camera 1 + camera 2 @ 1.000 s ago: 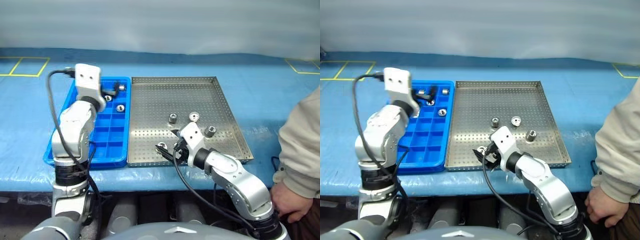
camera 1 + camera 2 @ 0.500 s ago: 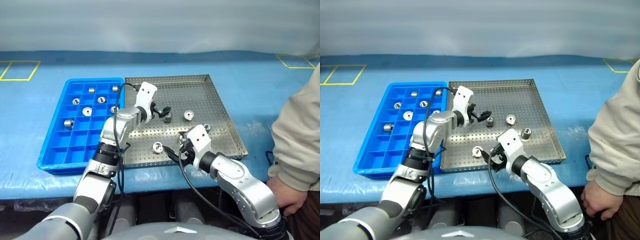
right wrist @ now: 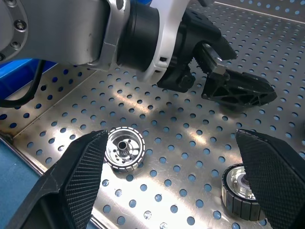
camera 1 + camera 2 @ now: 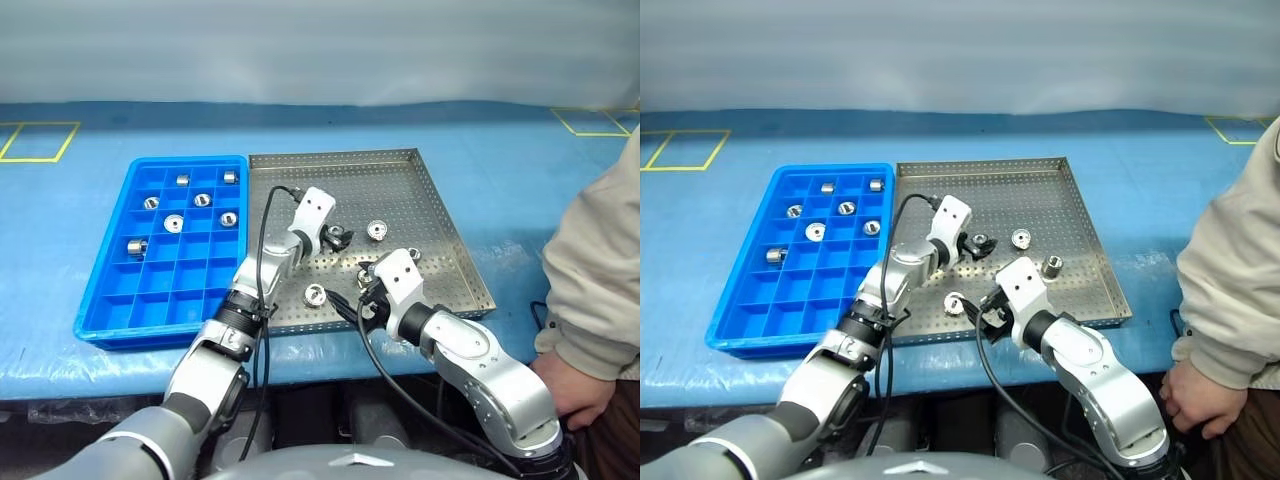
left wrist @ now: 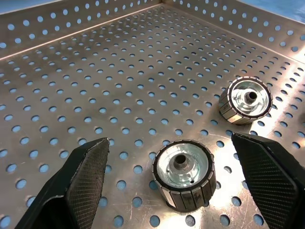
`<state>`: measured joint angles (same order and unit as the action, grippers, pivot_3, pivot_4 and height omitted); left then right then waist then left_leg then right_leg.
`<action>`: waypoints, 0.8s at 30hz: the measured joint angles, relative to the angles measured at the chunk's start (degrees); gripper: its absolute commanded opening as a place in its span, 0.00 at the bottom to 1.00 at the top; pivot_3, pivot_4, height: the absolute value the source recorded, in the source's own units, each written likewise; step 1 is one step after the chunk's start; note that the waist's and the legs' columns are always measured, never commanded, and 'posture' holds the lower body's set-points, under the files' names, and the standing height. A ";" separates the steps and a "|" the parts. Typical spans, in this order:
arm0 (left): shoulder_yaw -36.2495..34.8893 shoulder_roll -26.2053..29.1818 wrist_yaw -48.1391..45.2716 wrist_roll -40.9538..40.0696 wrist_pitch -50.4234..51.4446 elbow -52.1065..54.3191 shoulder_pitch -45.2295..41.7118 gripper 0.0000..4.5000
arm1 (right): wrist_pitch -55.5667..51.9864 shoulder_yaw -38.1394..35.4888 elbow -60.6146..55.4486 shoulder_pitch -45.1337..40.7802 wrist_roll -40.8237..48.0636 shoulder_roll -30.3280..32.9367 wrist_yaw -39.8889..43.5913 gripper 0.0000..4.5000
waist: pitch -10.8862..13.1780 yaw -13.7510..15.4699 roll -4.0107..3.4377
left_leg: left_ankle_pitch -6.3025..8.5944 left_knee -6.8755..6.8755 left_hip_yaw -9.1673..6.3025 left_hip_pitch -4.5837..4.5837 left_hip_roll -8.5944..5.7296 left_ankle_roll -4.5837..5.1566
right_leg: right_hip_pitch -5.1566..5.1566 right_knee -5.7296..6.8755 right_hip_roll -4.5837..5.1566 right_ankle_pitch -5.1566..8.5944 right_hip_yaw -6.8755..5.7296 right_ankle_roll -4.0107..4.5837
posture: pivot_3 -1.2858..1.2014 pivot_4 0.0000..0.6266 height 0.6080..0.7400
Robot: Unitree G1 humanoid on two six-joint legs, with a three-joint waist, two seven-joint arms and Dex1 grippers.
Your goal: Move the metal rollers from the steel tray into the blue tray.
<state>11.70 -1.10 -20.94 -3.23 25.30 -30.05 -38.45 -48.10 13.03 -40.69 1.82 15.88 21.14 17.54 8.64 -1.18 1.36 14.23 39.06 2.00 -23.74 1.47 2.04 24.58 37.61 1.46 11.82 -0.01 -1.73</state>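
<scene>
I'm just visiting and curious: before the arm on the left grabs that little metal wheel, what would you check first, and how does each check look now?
1. Left gripper jaws open: ok.
2. A metal roller sits between those jaws, upright on the steel tray: ok.
3. Neighbouring roller stands apart from it: ok.
4. Right gripper open and holding nothing: ok.
5. Blue tray has free compartments: ok.
6. Person's hand stays off the trays: ok.
</scene>
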 measured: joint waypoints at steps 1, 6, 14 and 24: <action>0.00 -0.20 0.16 0.27 -0.41 -0.92 -0.01 0.99 | 0.00 0.01 0.00 -0.13 0.00 -0.01 0.01 1.00 | 0.00 0.00 0.00 | 0.00 0.00 0.00 0.01 0.00 0.00 | 0.00 0.00 0.00 0.00 0.00 0.00 | 0.49 0.24 1.00; -0.49 -1.13 1.66 0.69 -1.12 -4.08 -0.72 0.91 | 0.01 0.13 0.04 -0.59 0.02 -0.17 0.02 1.00 | 0.00 0.07 0.00 | 0.00 0.01 0.00 0.01 0.00 0.00 | -0.02 -0.01 0.00 -0.01 -0.01 -0.02 | 0.50 0.24 1.00; -0.99 -0.96 2.20 0.86 0.72 -2.62 -0.53 0.39 | 0.06 0.71 0.30 -0.80 0.01 -0.65 0.08 1.00 | 0.00 -0.13 0.00 | 0.00 0.00 0.01 0.01 0.02 0.01 | 0.00 0.00 -0.01 -0.02 0.01 -0.04 | 0.50 0.24 1.00; -14.67 -0.60 11.12 -6.86 16.23 34.25 8.53 0.39 | 0.21 2.55 2.21 -3.25 0.11 -1.35 1.57 1.00 | 0.04 0.58 0.00 | 0.01 -0.03 -0.05 -0.04 0.05 0.00 | 0.01 -0.02 0.02 -0.16 -0.02 -0.27 | 0.55 0.24 1.00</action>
<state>-2.97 -1.70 -9.82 -10.09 41.53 4.20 -29.92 -47.89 15.58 -38.48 -1.44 15.99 19.79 19.11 8.67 -0.60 1.36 14.24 39.03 1.95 -23.77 1.51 2.05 24.59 37.58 1.48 11.66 -0.03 -2.00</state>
